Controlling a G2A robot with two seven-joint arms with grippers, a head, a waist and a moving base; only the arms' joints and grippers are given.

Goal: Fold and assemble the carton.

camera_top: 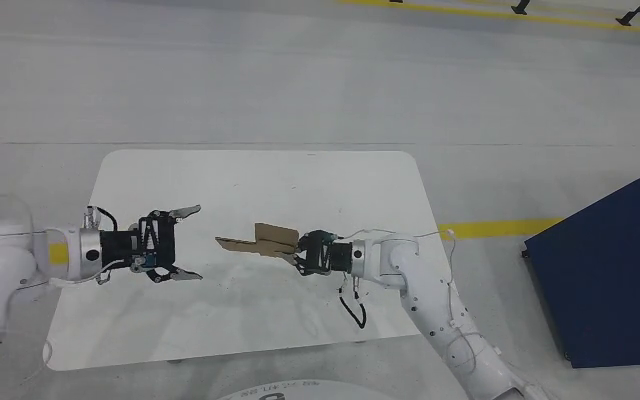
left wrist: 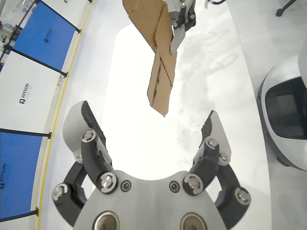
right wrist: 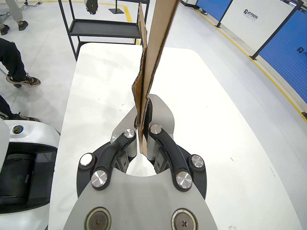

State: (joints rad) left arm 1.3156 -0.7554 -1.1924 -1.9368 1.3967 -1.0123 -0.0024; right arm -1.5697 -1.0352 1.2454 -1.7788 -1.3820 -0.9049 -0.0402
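A flat, unfolded brown carton (camera_top: 258,241) hangs above the middle of the white table (camera_top: 250,180), held edge-on. My right gripper (camera_top: 298,258) is shut on one end of it; the right wrist view has the carton (right wrist: 153,48) pinched between its fingers (right wrist: 158,111) and standing away from them. My left gripper (camera_top: 188,243) is to the left of the carton's free end, open and holding nothing. In the left wrist view the carton (left wrist: 160,72) points toward the gap between the left fingertips (left wrist: 91,118), a short way off, with the right gripper (left wrist: 174,48) clamped on its far part.
The table's right edge and front edge lie close to the right arm. A black shelf rack (right wrist: 100,13) stands beyond the table's far end. Blue and white barrier panels (left wrist: 40,39) line the floor to the side. A blue block (camera_top: 595,275) sits on the floor at right.
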